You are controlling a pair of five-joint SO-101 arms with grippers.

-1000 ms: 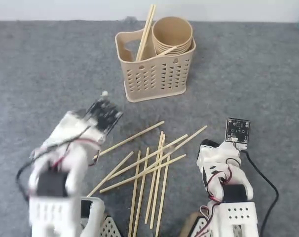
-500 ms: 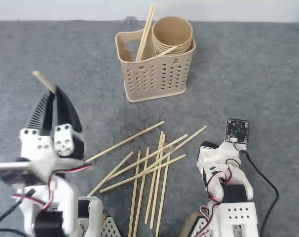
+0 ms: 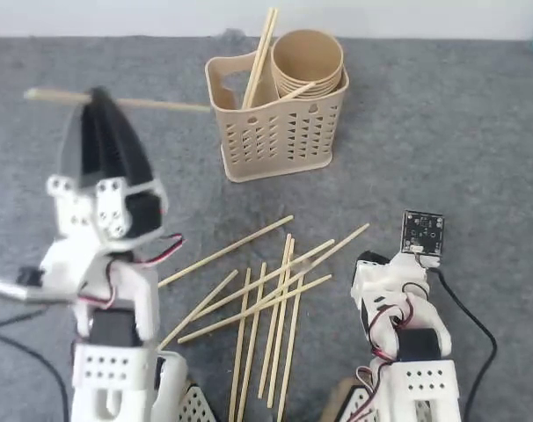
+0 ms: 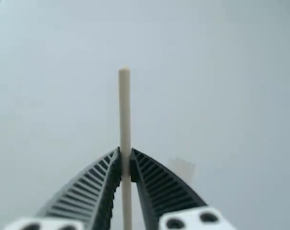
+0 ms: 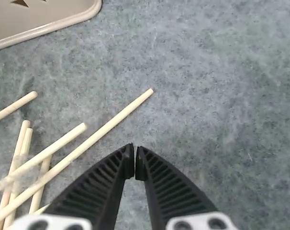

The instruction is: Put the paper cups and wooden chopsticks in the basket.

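My left gripper (image 3: 98, 97) is raised high at the left of the table, shut on a wooden chopstick (image 3: 161, 104) that lies level, one end pointing toward the beige basket (image 3: 280, 132). The same chopstick (image 4: 124, 120) is pinched between the black fingers (image 4: 94, 187) of the left gripper (image 4: 125, 158). The basket holds stacked paper cups (image 3: 307, 57) and three chopsticks (image 3: 261, 53). Several loose chopsticks (image 3: 258, 294) lie fanned on the grey mat. My right gripper (image 5: 134, 160) rests shut and empty just above the mat, beside a chopstick (image 5: 97, 134).
The mat (image 3: 442, 123) is grey carpet, bare to the right of the basket and at the far left. A corner of the basket's base (image 5: 44, 19) is near the right gripper. The right arm (image 3: 398, 299) sits low at the front right.
The left arm has lifted from the pile with a chopstick and swung upward; the stick now lies level, pointing at the basket. The right arm has not moved.
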